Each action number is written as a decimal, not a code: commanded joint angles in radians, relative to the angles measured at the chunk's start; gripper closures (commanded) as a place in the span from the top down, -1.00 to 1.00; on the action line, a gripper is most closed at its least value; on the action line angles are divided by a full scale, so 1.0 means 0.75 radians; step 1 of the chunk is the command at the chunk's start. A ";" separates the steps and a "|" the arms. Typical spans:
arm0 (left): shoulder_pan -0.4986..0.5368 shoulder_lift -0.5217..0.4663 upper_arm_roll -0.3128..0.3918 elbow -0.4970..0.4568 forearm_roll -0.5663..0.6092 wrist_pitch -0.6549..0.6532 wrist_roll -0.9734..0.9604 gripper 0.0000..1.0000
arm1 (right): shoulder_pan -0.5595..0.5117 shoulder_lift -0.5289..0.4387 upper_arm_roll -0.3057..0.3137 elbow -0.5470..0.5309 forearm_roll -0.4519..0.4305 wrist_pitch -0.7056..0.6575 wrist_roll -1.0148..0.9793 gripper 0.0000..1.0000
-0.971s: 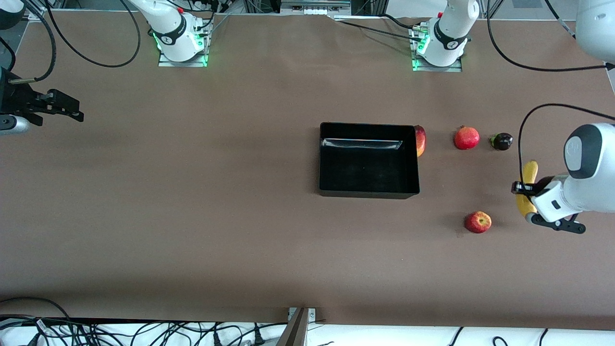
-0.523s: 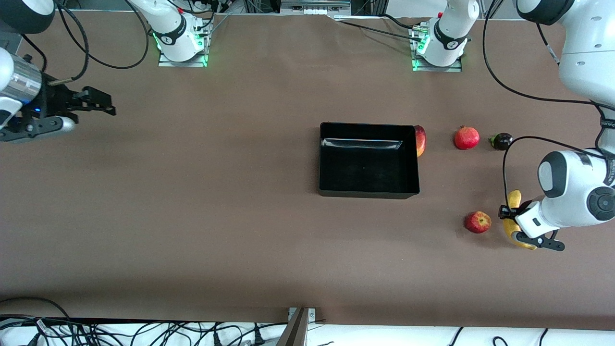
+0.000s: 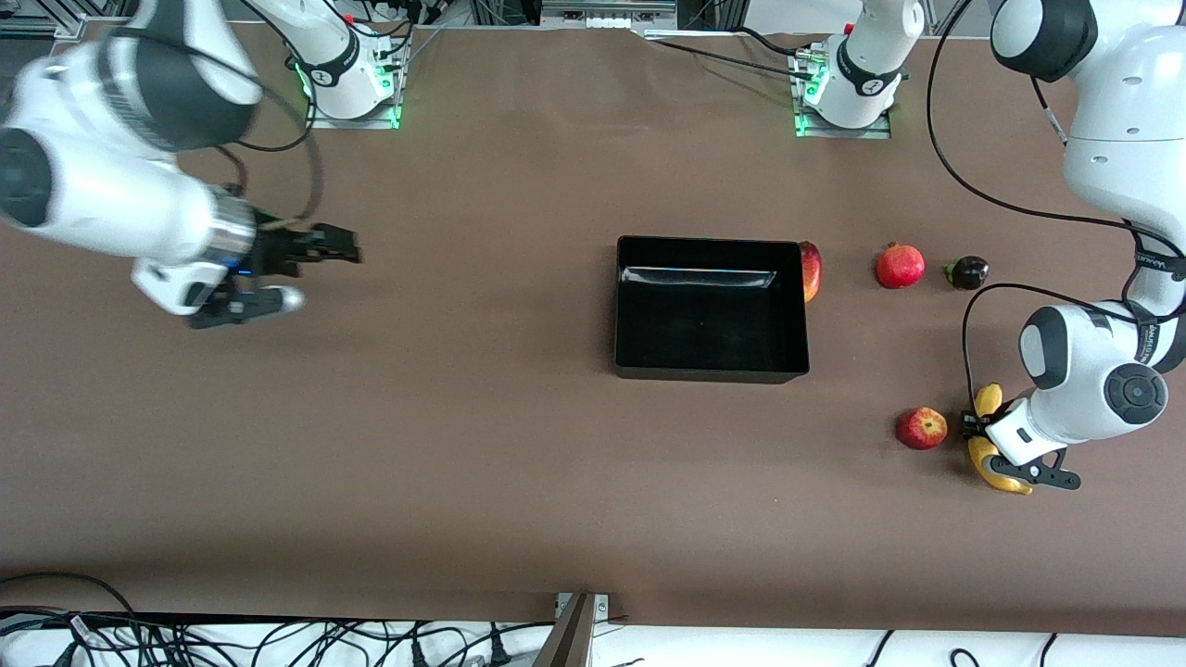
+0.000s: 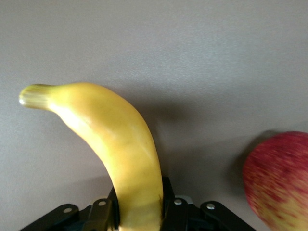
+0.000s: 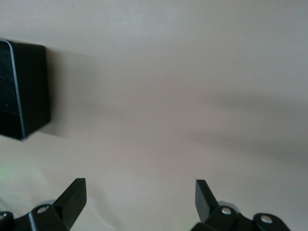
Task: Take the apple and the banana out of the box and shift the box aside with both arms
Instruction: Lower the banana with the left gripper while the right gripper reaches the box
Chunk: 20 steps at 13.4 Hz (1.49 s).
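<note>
My left gripper (image 3: 984, 435) is shut on the yellow banana (image 3: 991, 463) and holds it low over the table beside the red apple (image 3: 921, 428). In the left wrist view the banana (image 4: 115, 139) runs out from between the fingers of my left gripper (image 4: 139, 211), and the apple (image 4: 279, 178) lies close by. The black box (image 3: 704, 324) stands open and empty mid-table. My right gripper (image 3: 335, 245) is open and empty over bare table toward the right arm's end. In the right wrist view my right gripper (image 5: 139, 197) is spread wide and a corner of the box (image 5: 24, 91) shows.
A second red-and-yellow fruit (image 3: 811, 270) rests against the box's outer wall at the left arm's end. A red pomegranate (image 3: 900, 266) and a small dark purple fruit (image 3: 969, 272) lie in a row beside it. Cables hang along the table's front edge.
My left gripper has carried the banana toward the front camera and down beside the apple. My right arm has swung in from the table's end toward the box.
</note>
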 commanded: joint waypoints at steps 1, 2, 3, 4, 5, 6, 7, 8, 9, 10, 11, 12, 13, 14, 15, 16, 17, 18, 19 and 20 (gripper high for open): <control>-0.010 0.008 0.013 0.015 0.029 0.024 0.017 0.49 | 0.134 0.066 -0.010 0.023 0.022 0.146 0.206 1.00; -0.012 -0.004 0.013 0.015 0.029 0.016 0.005 0.99 | 0.197 0.101 -0.010 0.029 0.024 0.228 0.310 1.00; -0.012 -0.039 0.015 0.007 0.021 -0.014 -0.003 1.00 | 0.271 0.140 -0.010 0.031 0.022 0.308 0.428 1.00; -0.018 -0.106 0.015 0.001 0.011 -0.130 -0.003 1.00 | 0.352 0.183 -0.010 0.035 0.020 0.404 0.561 1.00; -0.044 -0.179 0.027 0.003 0.005 -0.243 -0.001 1.00 | 0.414 0.228 -0.010 0.037 0.016 0.496 0.670 1.00; -0.093 -0.271 0.061 0.003 -0.074 -0.349 -0.003 1.00 | 0.481 0.275 -0.012 0.041 0.003 0.578 0.713 1.00; -0.154 -0.377 0.125 0.003 -0.198 -0.474 -0.007 1.00 | 0.529 0.322 -0.014 0.054 -0.005 0.603 0.726 1.00; -0.203 -0.478 0.158 0.003 -0.250 -0.592 -0.015 1.00 | 0.574 0.367 -0.014 0.056 -0.041 0.611 0.730 1.00; -0.230 -0.582 0.170 0.009 -0.273 -0.713 -0.028 1.00 | 0.594 0.414 -0.014 0.062 -0.060 0.624 0.740 0.96; -0.267 -0.694 0.182 0.005 -0.308 -0.801 -0.044 1.00 | 0.597 0.457 -0.014 0.080 -0.050 0.658 0.775 0.96; -0.328 -0.803 0.239 0.001 -0.353 -0.873 -0.052 1.00 | 0.607 0.498 -0.010 0.113 -0.048 0.711 0.820 0.96; -0.402 -0.893 0.278 -0.003 -0.367 -0.918 -0.054 1.00 | 0.637 0.535 -0.012 0.150 -0.052 0.752 0.855 0.90; -0.439 -0.951 0.283 -0.003 -0.365 -0.959 -0.066 1.00 | 0.656 0.559 -0.012 0.166 -0.052 0.773 0.881 0.72; -0.461 -1.000 0.277 -0.001 -0.365 -1.006 -0.083 1.00 | 0.660 0.580 -0.012 0.170 -0.052 0.791 0.896 0.49; -0.486 -1.039 0.272 0.001 -0.365 -1.041 -0.095 1.00 | 0.664 0.600 -0.012 0.170 -0.054 0.812 0.898 0.27; -0.514 -1.067 0.272 -0.001 -0.361 -1.072 -0.103 1.00 | 0.688 0.625 -0.012 0.170 -0.052 0.842 0.906 0.10; -0.533 -1.074 0.270 0.007 -0.345 -1.092 -0.103 1.00 | 0.701 0.647 -0.012 0.170 -0.052 0.883 0.938 0.04; -0.545 -1.076 0.264 0.005 -0.339 -1.097 -0.105 1.00 | 0.717 0.666 -0.012 0.168 -0.054 0.924 0.973 -0.15; -0.570 -1.080 0.264 -0.009 -0.325 -1.101 -0.107 1.00 | 0.719 0.678 -0.012 0.168 -0.052 0.945 0.982 -0.26; -0.582 -1.088 0.266 -0.040 -0.322 -1.123 -0.130 1.00 | 0.723 0.680 -0.012 0.168 -0.056 0.945 0.982 -0.26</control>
